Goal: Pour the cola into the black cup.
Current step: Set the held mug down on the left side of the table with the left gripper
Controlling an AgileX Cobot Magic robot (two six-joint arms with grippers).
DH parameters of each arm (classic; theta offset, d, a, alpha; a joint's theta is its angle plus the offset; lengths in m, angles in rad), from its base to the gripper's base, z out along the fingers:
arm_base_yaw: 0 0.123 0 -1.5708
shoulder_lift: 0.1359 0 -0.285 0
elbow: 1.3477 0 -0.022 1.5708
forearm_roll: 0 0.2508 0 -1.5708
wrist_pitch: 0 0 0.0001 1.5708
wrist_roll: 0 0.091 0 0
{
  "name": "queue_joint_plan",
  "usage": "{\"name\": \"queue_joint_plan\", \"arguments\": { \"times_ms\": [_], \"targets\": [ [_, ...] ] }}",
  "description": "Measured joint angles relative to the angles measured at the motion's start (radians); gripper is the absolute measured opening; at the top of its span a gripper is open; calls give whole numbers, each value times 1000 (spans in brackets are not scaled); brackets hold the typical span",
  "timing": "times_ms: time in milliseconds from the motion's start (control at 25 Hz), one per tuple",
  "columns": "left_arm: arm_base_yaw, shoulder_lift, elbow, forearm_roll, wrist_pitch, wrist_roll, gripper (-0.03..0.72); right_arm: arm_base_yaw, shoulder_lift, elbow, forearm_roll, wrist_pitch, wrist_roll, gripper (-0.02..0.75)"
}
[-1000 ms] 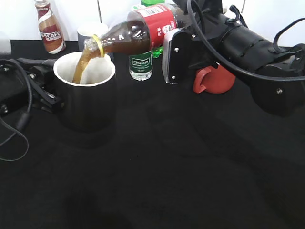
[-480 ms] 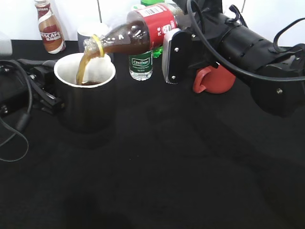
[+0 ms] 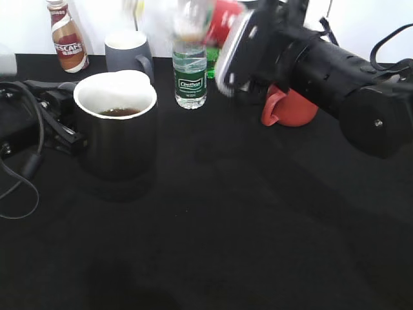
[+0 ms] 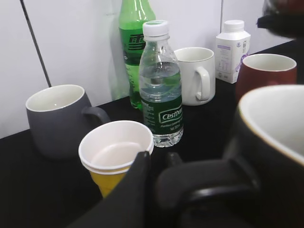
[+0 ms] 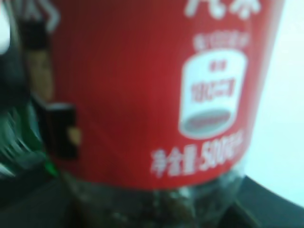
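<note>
cola (image 5: 156,90) blurred in right gripper (image 3: 242,45), black cup (image 3: 116,132) rim cropped

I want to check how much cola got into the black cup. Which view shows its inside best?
The exterior view: it looks down into the black cup, showing dark liquid low inside. The left wrist view shows only its rim and handle close up; the right wrist view shows none of it.

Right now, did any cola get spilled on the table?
No spill shows on the black table. The cola, blurred in the right gripper, is swung away from the black cup, and dark liquid sits inside the cup. Nothing else looks odd.
</note>
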Motion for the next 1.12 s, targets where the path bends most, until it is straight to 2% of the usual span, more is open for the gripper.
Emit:
{"name": "queue_joint_plan", "arguments": {
  "times_ms": [40,200,320,400,480,560,680,760,920,1000,1120],
  "targets": [
    [0,0,0,0,0,0,63,0,0,0,-1,2,114,387],
    [0,0,0,-2,-9,1,63,0,0,0,-1,2,780,387],
    [0,0,0,-37,-16,1,63,0,-21,20,-2,16,989,387],
    [7,-11,0,-98,-22,31,63,0,-83,75,3,41,1015,387],
    [63,-36,1,-151,-30,50,63,0,-159,130,40,146,1021,387],
    [162,-64,1,-166,-47,54,63,0,-248,182,83,174,1019,387],
    [347,-60,1,-175,-63,54,63,-28,-346,231,161,205,993,386],
    [431,15,1,-209,-145,54,63,-57,-393,250,186,236,991,386],
    [445,257,-111,-215,-211,56,63,-59,-412,251,190,288,981,386],
    [445,359,-198,-178,-243,57,63,-59,-412,251,184,304,980,386],
    [400,506,-316,-171,-283,57,63,-59,-412,251,183,304,980,386]
  ]
}}
